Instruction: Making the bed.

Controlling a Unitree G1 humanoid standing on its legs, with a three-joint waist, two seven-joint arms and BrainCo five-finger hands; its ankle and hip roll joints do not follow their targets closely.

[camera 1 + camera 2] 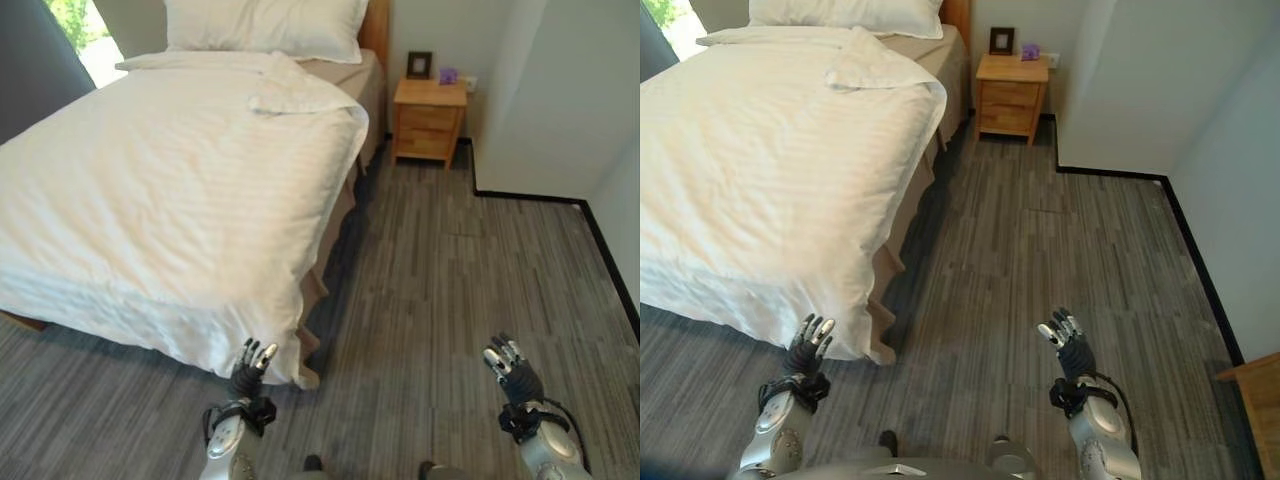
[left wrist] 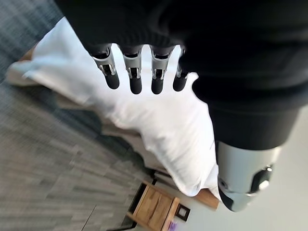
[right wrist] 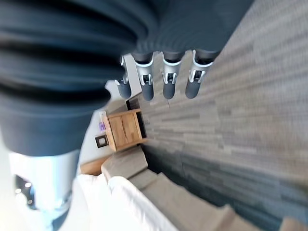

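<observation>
The bed (image 1: 150,200) occupied the upper left of the head views, extending from the left edge toward the centre of the frame. A white duvet (image 1: 170,170) with a faint stripe covered the mattress and hung over the foot end at the lower left, its nearest corner (image 1: 290,365) dropping close to the floor. Near the head of the bed, a portion of the duvet was folded back on itself (image 1: 295,95), exposing a tan sheet (image 1: 345,75) along the right-hand side. A white pillow (image 1: 265,25) lay across the top of the bed against a wooden headboard (image 1: 375,30). A wooden nightstand (image 1: 430,118) stood at the upper centre of the frame, just beside the bed, carrying a dark picture frame (image 1: 419,64) and a small purple object (image 1: 448,75). Grey plank flooring (image 1: 450,300) covered the remaining area, bounded on the right by a white wall (image 1: 560,90) with a dark skirting strip. The left hand (image 1: 252,368) was raised at the lower centre of the frame, just beside the hanging duvet corner; contact could not be confirmed. Its fingers (image 2: 135,77) were extended and spread apart, holding nothing. The right hand (image 1: 510,368) was raised at the lower right above bare floor, well apart from the bed, with its fingers (image 3: 168,82) likewise straight, separated and empty.
</observation>
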